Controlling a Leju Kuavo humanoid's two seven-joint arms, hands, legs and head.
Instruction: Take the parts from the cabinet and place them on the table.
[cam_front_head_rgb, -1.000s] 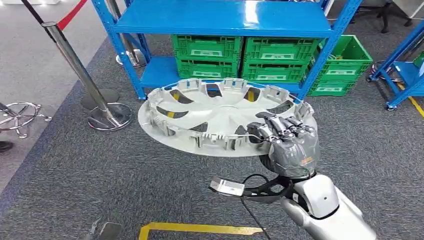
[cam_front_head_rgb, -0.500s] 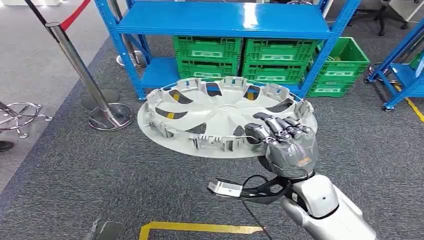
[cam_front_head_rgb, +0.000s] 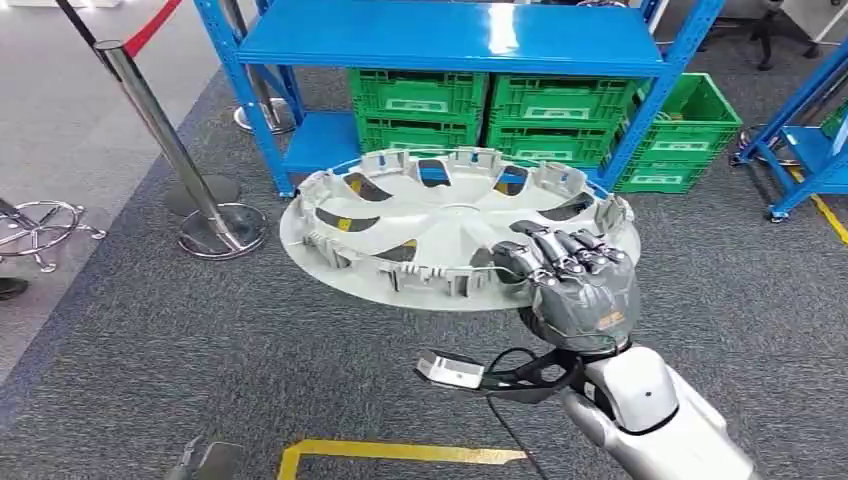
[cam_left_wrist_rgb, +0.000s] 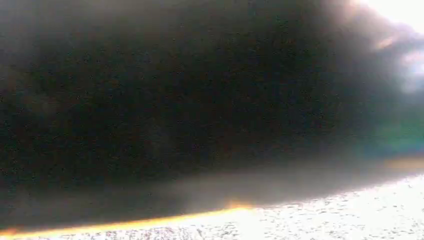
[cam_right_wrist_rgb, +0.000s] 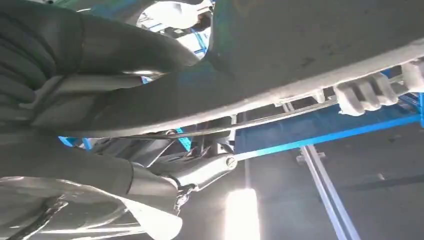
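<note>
Right hand (cam_front_head_rgb: 578, 290) grips hubcap (cam_front_head_rgb: 440, 215) (shelving (cam_front_head_rgb: 450, 40) beyond).

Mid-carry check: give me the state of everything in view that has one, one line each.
right hand: grips the wheel cover's near rim, fingers curled over the edge.
wheel cover: off the rack, carried above the carpet, inner side up, roughly level.
green crates: resting on the blue rack's lower shelf.
loose green crate: on the floor beside the rack, open topped.
blue rack: upright; the shelf above the crates looks bare.
stanchion post: upright on its base.
</note>
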